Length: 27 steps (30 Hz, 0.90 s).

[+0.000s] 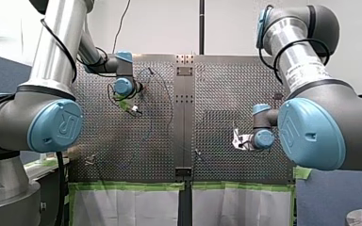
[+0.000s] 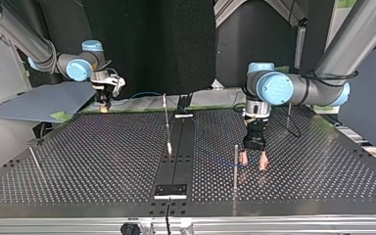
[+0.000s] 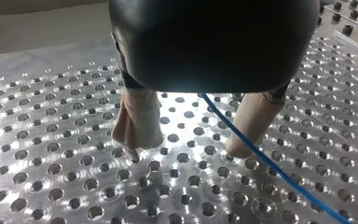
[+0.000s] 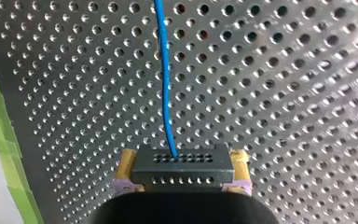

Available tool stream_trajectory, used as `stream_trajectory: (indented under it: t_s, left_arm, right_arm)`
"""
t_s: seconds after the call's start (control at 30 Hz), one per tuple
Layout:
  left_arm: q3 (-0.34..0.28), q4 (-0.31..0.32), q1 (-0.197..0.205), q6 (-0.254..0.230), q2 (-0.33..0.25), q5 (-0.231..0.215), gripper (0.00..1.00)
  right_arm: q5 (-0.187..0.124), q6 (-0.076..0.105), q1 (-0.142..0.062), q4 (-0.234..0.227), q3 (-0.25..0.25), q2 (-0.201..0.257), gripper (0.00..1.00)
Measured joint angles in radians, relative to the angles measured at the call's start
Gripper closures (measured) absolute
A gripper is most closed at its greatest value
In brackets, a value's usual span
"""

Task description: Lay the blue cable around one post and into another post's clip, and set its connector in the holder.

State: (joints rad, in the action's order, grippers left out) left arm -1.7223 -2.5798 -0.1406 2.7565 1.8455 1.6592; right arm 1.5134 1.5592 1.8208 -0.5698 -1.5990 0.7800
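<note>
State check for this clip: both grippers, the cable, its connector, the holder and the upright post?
left gripper: open, tips down at the table
right gripper: shut on the connector
connector: held between yellow pads, not in the holder
blue cable: runs out of the connector; passes the left gripper's fingers ungripped
holder: no connector in it
post: upright, no cable seen round it

Robotics lab: perforated metal worktable (image 2: 78, 156), green tape (image 1: 127, 186).
</note>
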Motion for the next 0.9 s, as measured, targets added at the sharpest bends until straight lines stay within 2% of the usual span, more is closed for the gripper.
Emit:
stream_trajectory:
  t_s: [0.23,0.37,0.5,0.6,0.73,0.9]
  left_arm:
    - [0.000,-0.002,-0.004,0.000,0.000,-0.002,0.00]
    - [0.000,-0.002,-0.006,0.000,0.000,-0.003,0.00]
    - [0.000,-0.002,-0.008,0.001,0.000,-0.003,0.00]
    - [0.000,-0.003,-0.008,0.002,0.000,-0.004,0.00]
    - [0.000,-0.003,-0.008,0.003,0.000,-0.004,0.00]
    - [0.000,-0.004,-0.009,0.004,0.000,-0.004,0.00]
  right_arm:
    - [0.002,0.016,-0.001,0.051,-0.006,0.058,1.00]
    - [0.005,0.021,0.007,0.084,-0.007,0.091,1.00]
    - [0.008,0.048,0.015,0.113,-0.007,0.129,1.00]
    - [0.008,0.060,0.017,0.119,-0.007,0.156,1.00]
    - [0.013,0.065,0.015,0.128,-0.007,0.188,1.00]
    - [0.045,0.062,0.009,0.141,-0.007,0.231,1.00]
